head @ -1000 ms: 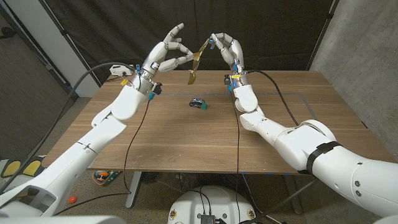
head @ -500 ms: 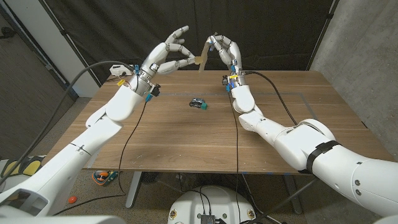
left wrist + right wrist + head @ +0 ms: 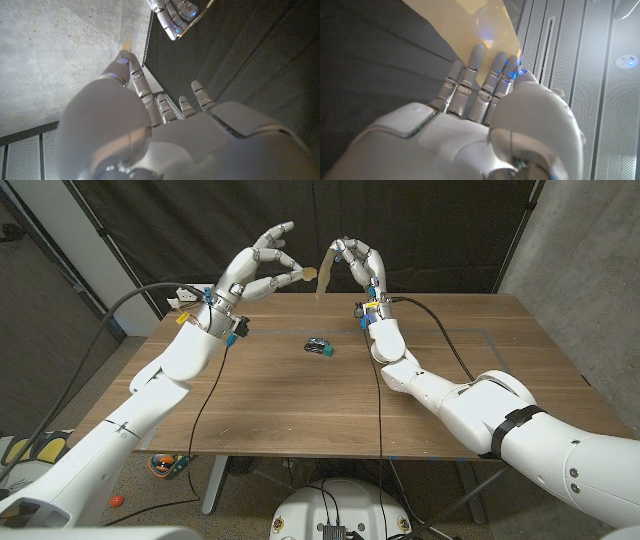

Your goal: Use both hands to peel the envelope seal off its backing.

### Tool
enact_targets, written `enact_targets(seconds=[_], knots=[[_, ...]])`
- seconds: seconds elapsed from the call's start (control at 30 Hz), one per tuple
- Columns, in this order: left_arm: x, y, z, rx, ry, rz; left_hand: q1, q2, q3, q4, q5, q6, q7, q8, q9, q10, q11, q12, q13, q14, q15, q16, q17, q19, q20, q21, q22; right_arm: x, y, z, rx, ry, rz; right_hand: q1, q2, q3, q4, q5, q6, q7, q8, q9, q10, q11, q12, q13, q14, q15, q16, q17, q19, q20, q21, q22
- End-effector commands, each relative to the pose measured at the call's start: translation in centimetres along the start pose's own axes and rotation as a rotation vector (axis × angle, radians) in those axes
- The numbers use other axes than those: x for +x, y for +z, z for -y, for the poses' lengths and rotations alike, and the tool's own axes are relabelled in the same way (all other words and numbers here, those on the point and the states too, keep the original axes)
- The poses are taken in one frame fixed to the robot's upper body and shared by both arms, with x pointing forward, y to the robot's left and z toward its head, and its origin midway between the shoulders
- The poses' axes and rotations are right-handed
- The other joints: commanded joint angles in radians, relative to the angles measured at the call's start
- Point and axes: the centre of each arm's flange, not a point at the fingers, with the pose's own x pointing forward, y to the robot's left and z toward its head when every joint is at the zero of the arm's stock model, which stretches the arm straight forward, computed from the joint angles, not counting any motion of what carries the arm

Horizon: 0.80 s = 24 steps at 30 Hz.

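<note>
High above the surface (image 3: 330, 395), the left robot hand (image 3: 258, 272) pinches the envelope seal (image 3: 309, 273) while the right robot hand (image 3: 357, 260) grips the backing (image 3: 325, 268), and a weak pinch could drop the seal.

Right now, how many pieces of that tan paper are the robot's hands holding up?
2: a small piece pinched by the left hand, and a bigger sheet gripped by the right hand.
</note>
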Motion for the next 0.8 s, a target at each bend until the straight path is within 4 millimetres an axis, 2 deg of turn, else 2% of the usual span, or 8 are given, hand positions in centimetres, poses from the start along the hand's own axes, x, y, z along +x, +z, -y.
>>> enact_targets(seconds=[0.03, 0.07, 0.1, 0.17, 0.2, 0.27, 0.53, 0.8], knots=[[-1.6, -0.1, -1.3, 0.001, 0.024, 0.004, 0.004, -0.020, -0.014, 0.000, 0.007, -0.156, -0.070, -0.057, 0.026, -0.035, 0.028, -0.015, 0.012, 0.004, 0.015, 0.002, 0.008, 0.001, 0.019, 0.004, 0.002, -1.0, 0.6, -0.1, -0.018, -0.022, 0.042, -0.085, -0.077, 0.015, -0.032, -0.010, -0.203, 0.013, -0.127, -0.076, -0.138, 0.042, -0.068, -0.074, -0.010, -0.155, -0.170, -0.143, 0.011, 0.036, -0.045, -0.026], [-1.6, -0.1, -1.3, 0.001, 0.024, 0.004, 0.004, -0.018, -0.017, 0.002, 0.007, -0.227, -0.072, -0.084, 0.025, -0.043, 0.032, -0.018, 0.015, 0.006, 0.017, 0.000, 0.009, 0.003, 0.020, 0.004, 0.001, -1.0, 0.6, -0.1, -0.018, -0.022, 0.042, -0.109, -0.093, 0.009, -0.026, -0.017, -0.267, 0.033, -0.175, -0.099, -0.163, 0.060, -0.078, -0.096, -0.034, -0.150, -0.212, -0.175, 0.012, 0.047, -0.064, -0.030], [-1.7, -0.1, -1.4, 0.000, 0.022, 0.006, 0.002, -0.020, -0.024, 0.004, 0.006, -0.322, -0.072, -0.123, 0.019, -0.053, 0.034, -0.020, 0.019, 0.002, 0.023, -0.005, 0.009, 0.001, 0.021, 0.002, 0.001, -1.1, 0.7, 0.0, -0.019, -0.029, 0.045, -0.130, -0.100, 0.006, -0.019, -0.024, -0.300, 0.047, -0.209, -0.120, -0.200, 0.062, -0.089, -0.116, -0.051, -0.151, -0.242, -0.199, 0.009, 0.050, -0.080, -0.030], [-2.0, -0.1, -1.6, -0.002, 0.021, 0.007, -0.002, -0.022, -0.033, 0.008, 0.008, -0.439, -0.071, -0.166, 0.020, -0.069, 0.051, -0.025, 0.023, 0.000, 0.024, -0.011, 0.008, 0.001, 0.026, -0.002, 0.000, -1.4, 0.8, 0.3, -0.016, -0.047, 0.051, -0.162, -0.125, -0.007, -0.012, -0.034, -0.327, 0.062, -0.242, -0.143, -0.242, 0.075, -0.098, -0.138, -0.082, -0.140, -0.276, -0.225, 0.008, 0.056, -0.107, -0.033], [-2.0, -0.1, -1.7, -0.003, 0.020, 0.007, -0.008, -0.023, -0.039, 0.011, 0.008, -0.515, -0.071, -0.196, 0.017, -0.080, 0.049, -0.028, 0.026, 0.002, 0.029, -0.013, 0.008, 0.000, 0.029, -0.005, -0.001, -1.5, 0.9, 0.4, -0.023, -0.047, 0.054, -0.180, -0.135, -0.014, -0.006, -0.040, -0.347, 0.067, -0.261, -0.153, -0.265, 0.077, -0.100, -0.150, -0.110, -0.118, -0.295, -0.238, 0.005, 0.062, -0.119, -0.033], [-2.2, -0.2, -1.8, -0.003, 0.023, 0.004, -0.011, -0.021, -0.042, 0.013, 0.009, -0.560, -0.074, -0.213, 0.017, -0.087, 0.053, -0.030, 0.027, -0.002, 0.031, -0.016, 0.007, -0.006, 0.033, -0.009, -0.002, -1.8, 1.0, 0.7, -0.030, -0.060, 0.058, -0.197, -0.140, -0.019, -0.002, -0.048, -0.403, 0.091, -0.304, -0.173, -0.305, 0.090, -0.103, -0.172, -0.134, -0.106, -0.309, -0.256, 0.004, 0.074, -0.140, -0.033], [-2.8, -1.0, -2.4, -0.014, 0.029, -0.029, -0.027, -0.036, -0.059, 0.017, 0.010, -0.618, -0.075, -0.232, 0.021, -0.104, 0.069, -0.034, 0.030, -0.007, 0.038, -0.022, 0.004, -0.012, 0.040, -0.015, -0.001, -2.6, 1.3, 2.3, -0.064, -0.120, 0.061, -0.283, -0.168, -0.057, 0.035, -0.067, -0.442, 0.105, -0.347, -0.199, -0.331, 0.105, -0.096, -0.200, -0.160, -0.087, -0.314, -0.277, -0.008, 0.096, -0.171, -0.031], [-4.4, -3.0, -2.8, -0.042, 0.079, -0.118, -0.035, -0.035, -0.064, 0.022, 0.012, -0.627, -0.075, -0.233, 0.024, -0.119, 0.082, -0.038, 0.031, -0.014, 0.041, -0.025, 0.004, -0.020, 0.042, -0.019, 0.000, -3.6, 0.8, 3.2, -0.047, -0.218, 0.034, -0.291, -0.148, -0.053, 0.043, -0.070, -0.432, 0.102, -0.352, -0.208, -0.323, 0.108, -0.089, -0.210, -0.155, -0.090, -0.308, -0.283, -0.007, 0.092, -0.177, -0.029]])
